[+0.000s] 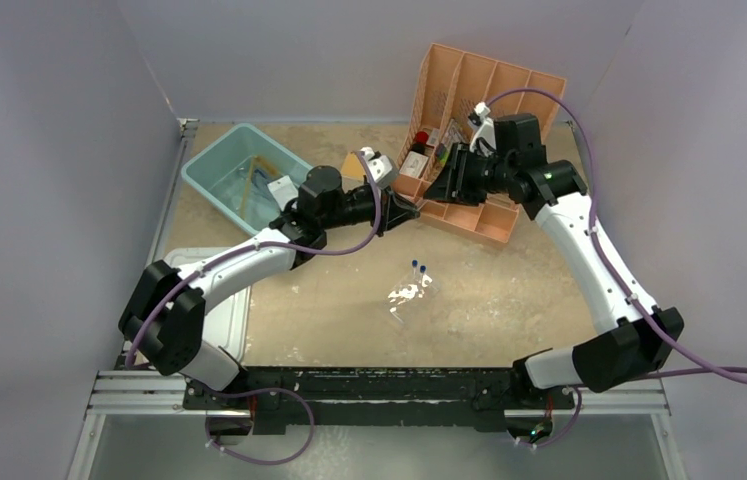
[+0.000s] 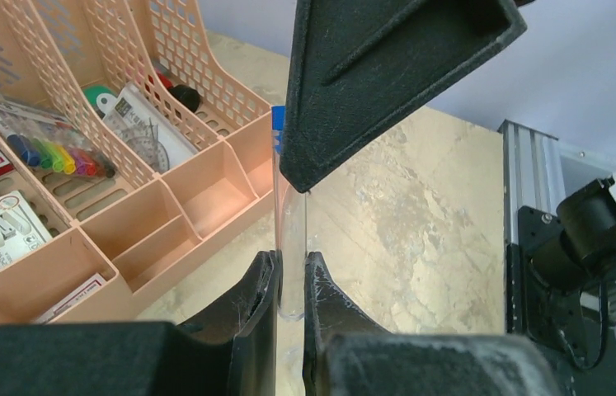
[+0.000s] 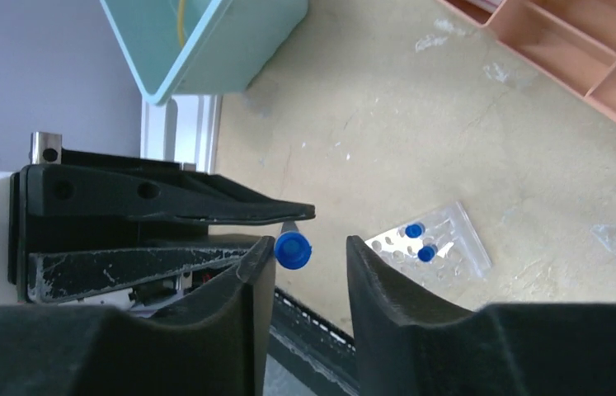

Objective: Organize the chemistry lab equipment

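Note:
My left gripper [image 2: 290, 260] is shut on the lower end of a clear test tube [image 2: 291, 223] and holds it above the table beside the peach divider. The tube's blue cap [image 3: 292, 250] sits between the spread fingers of my right gripper [image 3: 308, 247], close to the left finger. In the top view the two grippers meet at the divider's front: left [image 1: 411, 207], right [image 1: 439, 190]. The clear tube rack [image 1: 411, 292] lies mid-table with two blue-capped tubes; it also shows in the right wrist view [image 3: 453, 235]. Amber tubing and blue goggles lie in the teal bin [image 1: 211, 160]. Tongs and bag are not visible.
The peach divider [image 1: 494, 228] with bottles, markers and cards stands at the back right, close to both grippers. A small orange notepad [image 1: 352, 165] lies behind the left wrist. A white tray [image 1: 234, 320] sits at the left front edge.

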You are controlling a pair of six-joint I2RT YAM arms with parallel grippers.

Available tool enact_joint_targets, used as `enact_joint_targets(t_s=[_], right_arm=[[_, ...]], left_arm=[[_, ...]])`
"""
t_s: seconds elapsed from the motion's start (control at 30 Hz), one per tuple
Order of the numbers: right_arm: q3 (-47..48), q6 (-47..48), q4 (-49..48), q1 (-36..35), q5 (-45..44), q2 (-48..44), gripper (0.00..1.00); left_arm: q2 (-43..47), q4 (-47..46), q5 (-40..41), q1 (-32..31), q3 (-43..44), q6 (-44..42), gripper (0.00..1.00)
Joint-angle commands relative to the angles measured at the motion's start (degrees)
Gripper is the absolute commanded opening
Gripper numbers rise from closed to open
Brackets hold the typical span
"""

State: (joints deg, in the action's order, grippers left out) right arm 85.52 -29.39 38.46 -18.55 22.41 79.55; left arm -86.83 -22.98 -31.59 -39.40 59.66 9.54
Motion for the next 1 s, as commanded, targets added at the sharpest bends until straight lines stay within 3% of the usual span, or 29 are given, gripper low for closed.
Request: enact_joint_targets(t_s=[0.0,0.27,0.63,0.77,0.87,0.97], right_arm=[[2.5,1.9,2.8,0.6,5.3,-0.8,0.37],[0.9,0.3,0.3,1.2,5.8,-1.7,0.33],[-1.0,1.2,-2.4,1.7,9.3,-2.5,0.11],[-3.0,6.2,-2.9,1.6,1.8,-4.4,0.10],[-5.8,12.2,-4.1,1.6,-11.1,-6.2,0.10],[-8.2,16.0,-3.7,1.3,-18.6,-7.8,0.09]], left_arm=[[2.1,0.1,-3.6,-0.1,0.6,-5.9,0.00],[2.7,1.8,-5.2,-0.1,0.4,-7.4,0.00],[2.9,1.7,-4.3,-0.2,0.2,-6.3,0.00],[2.3,1.3,4.0,0.1,0.2,1.1,0.35],[2.3,2.3,11.3,0.6,-0.5,3.4,0.37],[2.5,4.0,18.9,1.3,-1.0,7.6,0.38]])
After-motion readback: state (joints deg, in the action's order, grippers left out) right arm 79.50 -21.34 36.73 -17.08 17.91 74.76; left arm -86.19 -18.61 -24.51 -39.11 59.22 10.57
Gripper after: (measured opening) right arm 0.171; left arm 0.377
